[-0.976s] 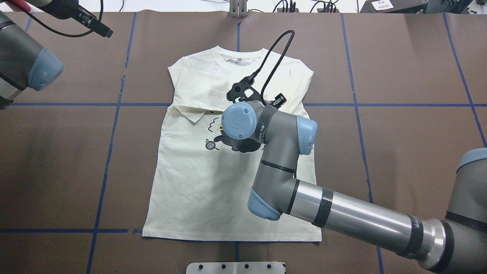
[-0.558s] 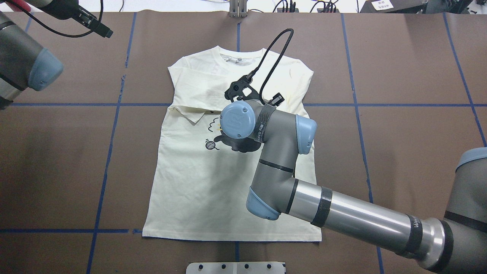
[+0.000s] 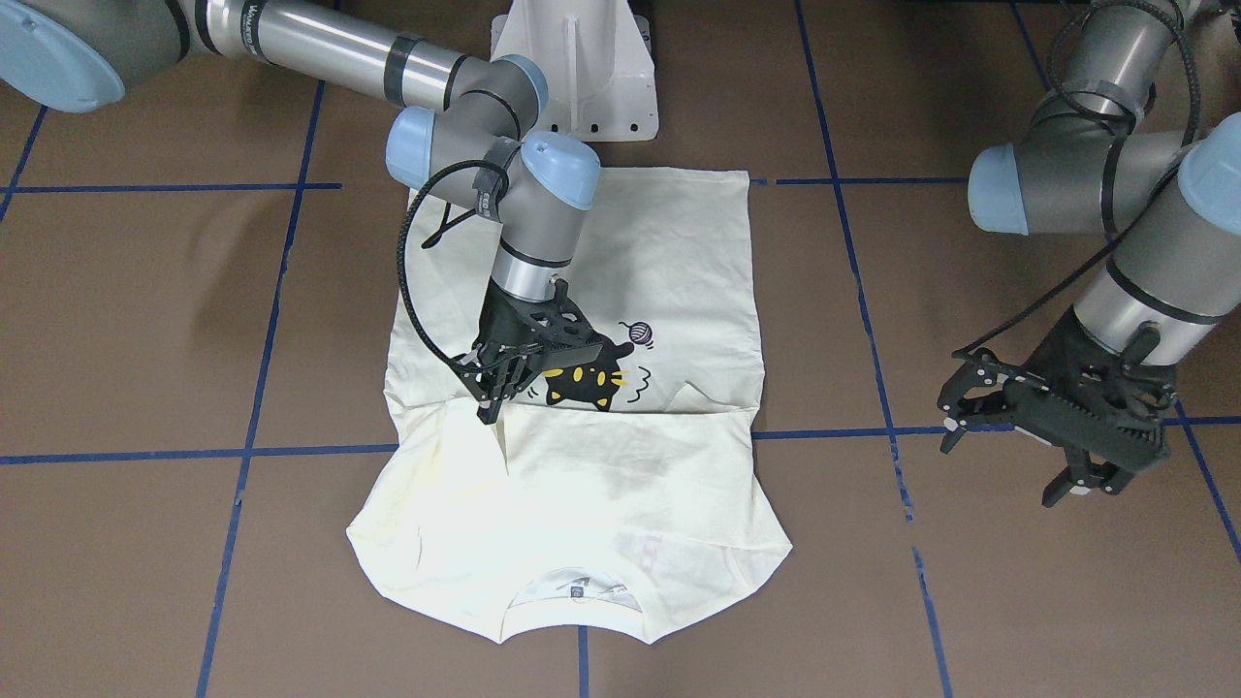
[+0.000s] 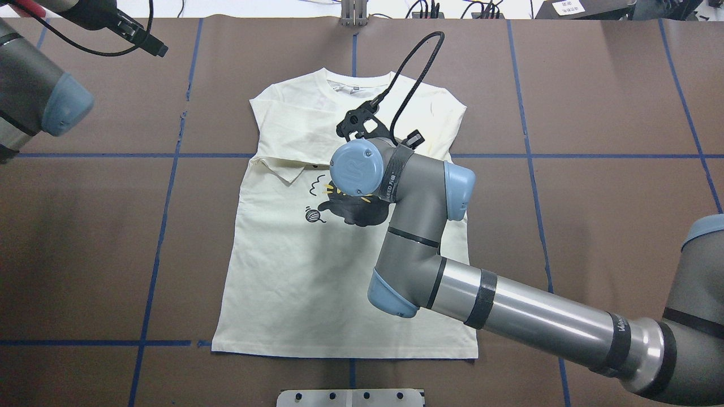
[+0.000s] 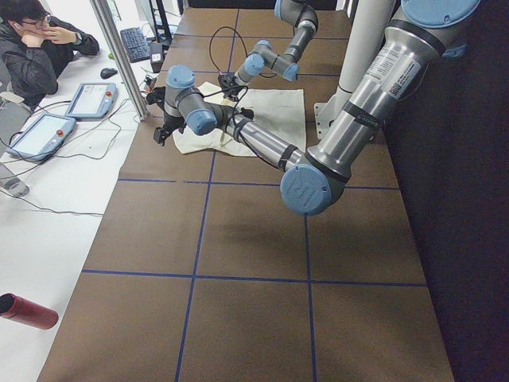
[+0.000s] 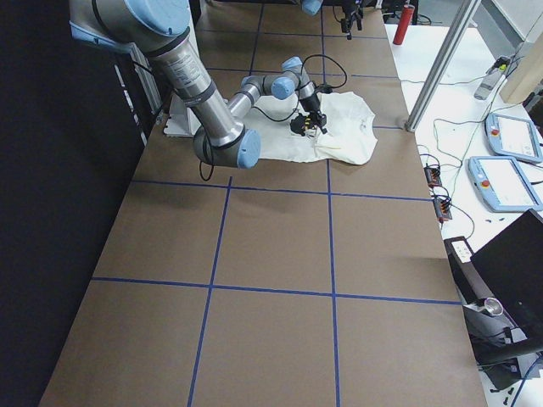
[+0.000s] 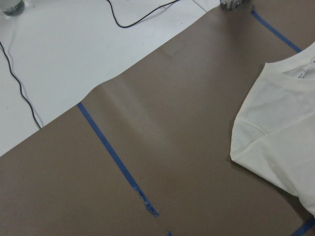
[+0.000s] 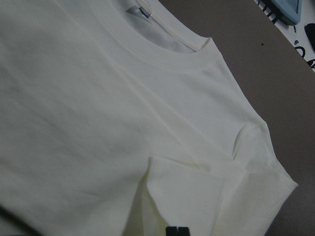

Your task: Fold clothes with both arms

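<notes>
The right claw (image 3: pixel 490 402) is pinched narrow on a raised fold of sleeve cloth, just beside the cat print. The brown table (image 3: pixel 145 310), marked with blue tape lines, carries the cream T-shirt (image 3: pixel 640 242) at its middle. The shirt lies flat with the printed side up, hem toward the robot and collar away from it. One sleeve is folded across the chest, its cuff near the print. The left claw (image 3: pixel 1008 451) hangs over bare table well apart from the shirt, its fingers spread wide. The black cat (image 3: pixel 582 385) sits mid-chest, with a small yarn ball (image 3: pixel 640 333) just beside it.
</notes>
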{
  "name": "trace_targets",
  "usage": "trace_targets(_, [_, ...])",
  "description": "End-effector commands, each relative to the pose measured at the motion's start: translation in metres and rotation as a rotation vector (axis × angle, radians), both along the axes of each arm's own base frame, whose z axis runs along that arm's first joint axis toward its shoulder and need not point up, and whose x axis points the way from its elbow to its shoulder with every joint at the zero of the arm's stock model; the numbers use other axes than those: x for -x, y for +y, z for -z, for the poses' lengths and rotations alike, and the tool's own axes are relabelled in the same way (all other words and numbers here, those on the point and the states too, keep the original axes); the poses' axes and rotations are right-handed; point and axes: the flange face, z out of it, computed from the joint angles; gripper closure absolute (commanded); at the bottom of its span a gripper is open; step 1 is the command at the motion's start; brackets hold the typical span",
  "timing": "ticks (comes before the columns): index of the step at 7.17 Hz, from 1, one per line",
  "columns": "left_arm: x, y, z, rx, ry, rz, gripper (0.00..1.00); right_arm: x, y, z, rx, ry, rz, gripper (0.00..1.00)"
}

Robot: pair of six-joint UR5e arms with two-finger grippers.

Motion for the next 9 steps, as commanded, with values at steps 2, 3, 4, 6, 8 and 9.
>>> trace_targets(2, [0.001,0.002,0.005,0.008,0.014,0.013,0.0,-0.068,-0.001,-0.041,-0.002,-0.009,-0.038,1.0])
trace_targets(3, [0.001,0.002,0.004,0.017,0.016,0.018,0.0,-0.079,0.003,-0.048,-0.003,-0.011,-0.041,1.0])
trace_targets(4, [0.0,0.002,0.004,0.017,0.016,0.016,0.0,-0.085,0.0,-0.052,-0.002,-0.008,-0.049,1.0])
trace_targets(6, [0.0,0.003,0.004,0.021,0.022,0.022,0.0,-0.098,-0.006,-0.068,0.008,0.009,-0.066,1.0])
trace_targets(8, [0.0,0.003,0.006,0.029,0.03,0.032,0.0,-0.103,-0.009,-0.075,0.021,0.005,-0.09,0.01])
trace_targets(9, [0.0,0.003,0.006,0.029,0.03,0.032,0.0,-0.109,-0.015,-0.075,0.062,-0.033,-0.109,0.0])
